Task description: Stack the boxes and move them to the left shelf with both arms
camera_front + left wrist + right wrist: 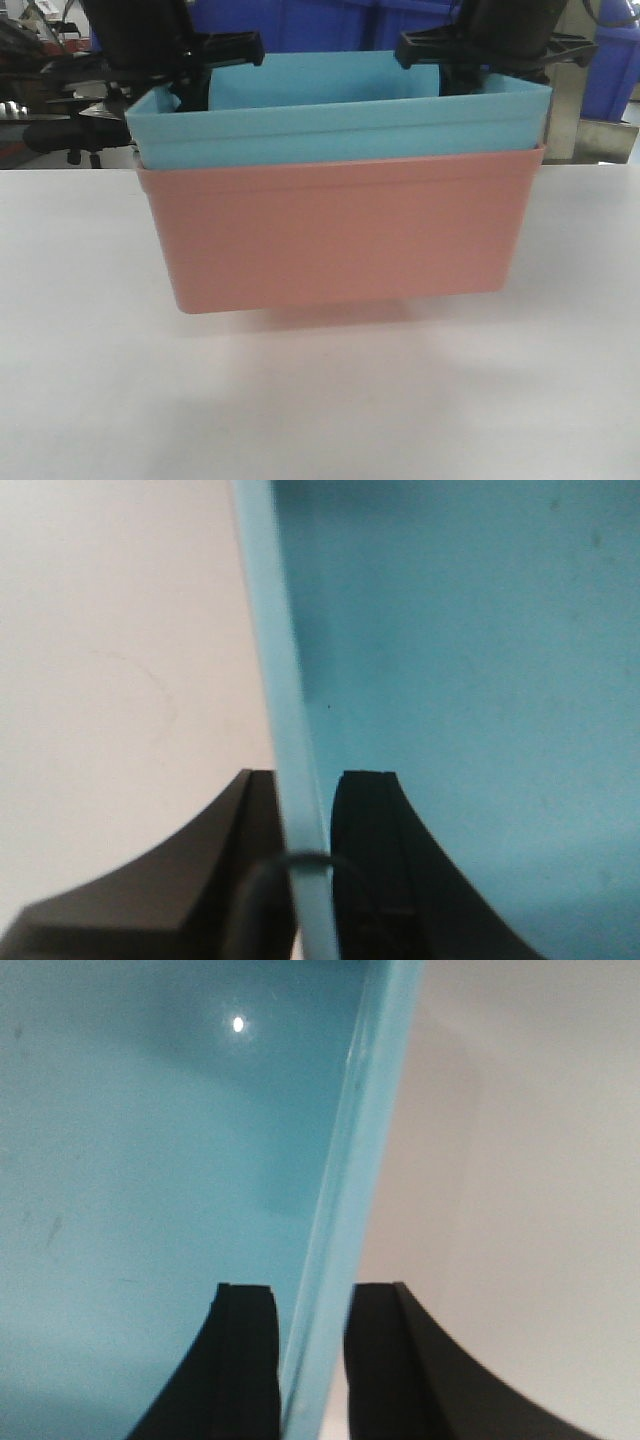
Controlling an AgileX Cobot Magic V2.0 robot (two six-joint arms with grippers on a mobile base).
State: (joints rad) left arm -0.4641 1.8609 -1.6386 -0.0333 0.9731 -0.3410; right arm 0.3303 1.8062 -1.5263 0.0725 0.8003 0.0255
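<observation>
The white bench [320, 420] is plain, and dark-blue crates [300, 25] stand behind it. The light blue tub [340, 125] sits nested in the salmon-pink tub [340, 235] over the bench centre, with a shadow beneath the base. The left end effector [305, 810] pinches the blue tub's left wall. The right end effector [310, 1305] pinches its right wall. Each has one finger inside and one outside.

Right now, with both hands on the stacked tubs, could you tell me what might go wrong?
1. The left hand and right hand each pinch only the thin wall of the blue tub. No pink shows in either grip, so the pink tub, seemingly clear of the table, may hang by friction alone and drop.
2. The stack sits slightly lower on the left hand's side; uneven lifting could let a rim slip from a hand.
</observation>
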